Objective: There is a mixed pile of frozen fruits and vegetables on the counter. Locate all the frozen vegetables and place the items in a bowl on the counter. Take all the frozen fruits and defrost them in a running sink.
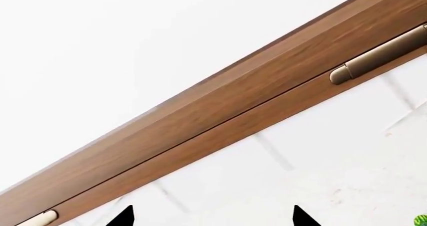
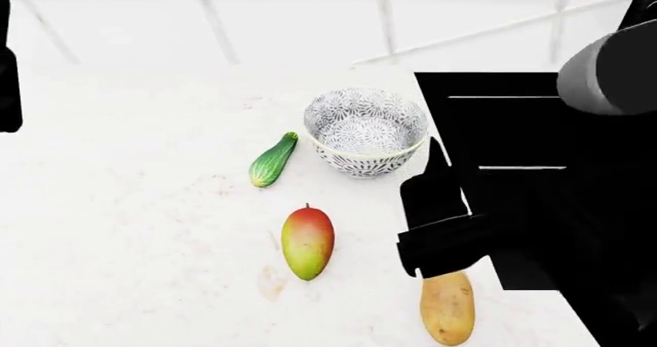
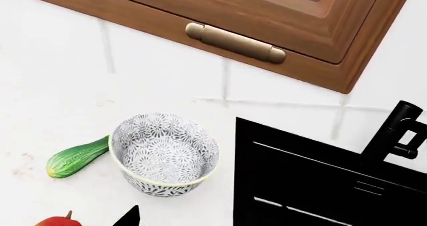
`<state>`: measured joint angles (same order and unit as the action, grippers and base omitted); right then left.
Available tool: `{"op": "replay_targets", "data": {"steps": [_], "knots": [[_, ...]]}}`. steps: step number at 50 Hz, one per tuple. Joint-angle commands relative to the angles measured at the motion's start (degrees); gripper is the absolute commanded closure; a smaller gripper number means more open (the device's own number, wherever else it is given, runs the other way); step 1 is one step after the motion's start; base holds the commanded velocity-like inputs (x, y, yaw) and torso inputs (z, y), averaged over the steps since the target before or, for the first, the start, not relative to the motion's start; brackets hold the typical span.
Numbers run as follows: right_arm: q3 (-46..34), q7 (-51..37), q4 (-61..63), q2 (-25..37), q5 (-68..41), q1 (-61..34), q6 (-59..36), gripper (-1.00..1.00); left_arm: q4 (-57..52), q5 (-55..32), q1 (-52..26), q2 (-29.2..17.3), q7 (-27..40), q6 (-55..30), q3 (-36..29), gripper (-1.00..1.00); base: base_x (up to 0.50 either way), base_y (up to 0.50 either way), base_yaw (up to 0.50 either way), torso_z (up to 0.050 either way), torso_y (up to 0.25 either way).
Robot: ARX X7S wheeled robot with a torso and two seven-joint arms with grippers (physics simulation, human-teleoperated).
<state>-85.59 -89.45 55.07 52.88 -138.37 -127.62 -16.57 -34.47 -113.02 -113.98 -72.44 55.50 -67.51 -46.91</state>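
On the white marble counter (image 2: 123, 208), your right gripper (image 2: 436, 208) hangs above the worktop between the patterned bowl (image 2: 365, 131) and the potato (image 2: 448, 307), carrying nothing that the head view shows; whether its fingers are spread or pressed together cannot be told, since only one black fingertip edges into the right wrist view. Your left gripper (image 1: 212, 217) is raised well away from the pile, fingers spread and empty, its camera facing the wooden cabinet (image 1: 220, 105) and the wall tiles. The bowl stands empty just beside the black sink (image 2: 513, 131), with the faucet (image 3: 397, 131) at the basin's back. The cucumber (image 2: 272, 160) lies near the bowl on the side away from the sink, the mango (image 2: 307, 241) nearer you, the potato nearest the counter's front edge. No lemon shows in any view. The sorting looks barely begun: both vegetables are still out of the bowl. The potato, just beside your right gripper, seems the likely next pick, which calls for lowering over it, closing across its narrow width, and carrying it to the bowl.
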Motion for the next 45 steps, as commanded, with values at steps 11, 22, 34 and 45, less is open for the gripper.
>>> {"op": "replay_targets", "data": {"steps": [11,22,34,45], "knots": [[-7.4,-0.5,3.3,1.1,-14.4,-7.4,5.2,-1.00,0.2,-0.2,0.4,0.7,0.4,0.4,0.3,-1.00,0.00,0.00,0.00,0.000,0.000],[-8.3,-0.3,4.9,-2.6,-12.8,-3.5,10.2,-1.00,-0.2,0.3,1.2,0.2,0.1,0.8,0.5,-1.00,0.00,0.00,0.00,0.000,0.000],[-9.5,-0.3,4.9,-3.8,-6.8,2.6,11.8,-1.00,-0.5,0.1,1.6,-0.2,0.1,0.9,0.7,-1.00,0.00,0.00,0.00,0.000,0.000],[-10.3,-0.5,4.9,-4.2,-2.3,8.7,12.1,-1.00,-0.5,-0.1,1.6,-0.4,0.2,0.8,1.0,-1.00,0.00,0.00,0.00,0.000,0.000]]}}
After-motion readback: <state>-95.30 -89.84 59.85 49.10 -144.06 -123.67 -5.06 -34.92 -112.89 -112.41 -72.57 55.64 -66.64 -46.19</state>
